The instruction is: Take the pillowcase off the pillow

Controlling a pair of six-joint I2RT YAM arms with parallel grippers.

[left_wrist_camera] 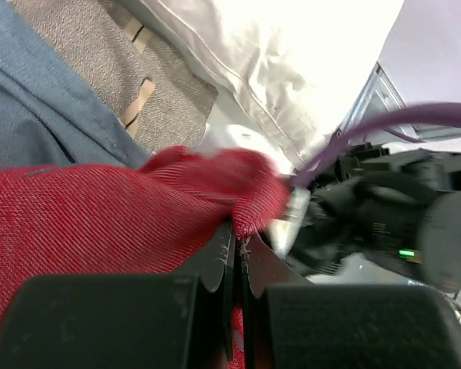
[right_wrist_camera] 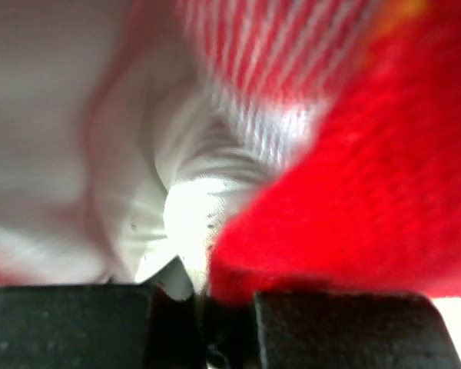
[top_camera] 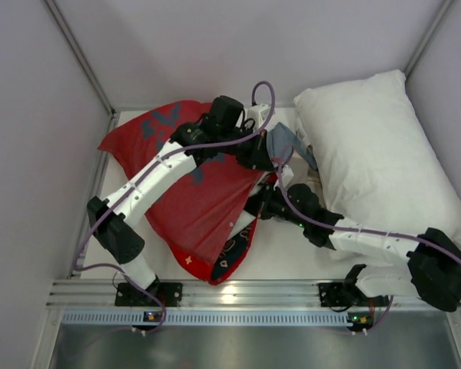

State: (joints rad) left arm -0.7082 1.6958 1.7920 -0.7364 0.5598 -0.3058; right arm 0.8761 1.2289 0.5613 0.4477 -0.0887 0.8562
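The red pillowcase (top_camera: 192, 192) lies left of centre, bulging, its patterned hem (top_camera: 230, 257) at the front. My left gripper (top_camera: 265, 160) is over its right edge, shut on a fold of the red fabric (left_wrist_camera: 215, 192), with the jaws together (left_wrist_camera: 238, 234). My right gripper (top_camera: 255, 206) is at the case's right side. In the right wrist view its jaws (right_wrist_camera: 201, 296) are shut on a gathered bunch of white pillow fabric (right_wrist_camera: 177, 207), and red pillowcase cloth (right_wrist_camera: 353, 192) lies right against them. The rest of the pillow is hidden inside the case.
A second plump white pillow (top_camera: 376, 154) lies at the right against the wall, also in the left wrist view (left_wrist_camera: 276, 54). A grey-blue cloth (top_camera: 288, 144) sits between it and the case (left_wrist_camera: 38, 108). White walls enclose three sides. A metal rail (top_camera: 246, 296) runs along the front.
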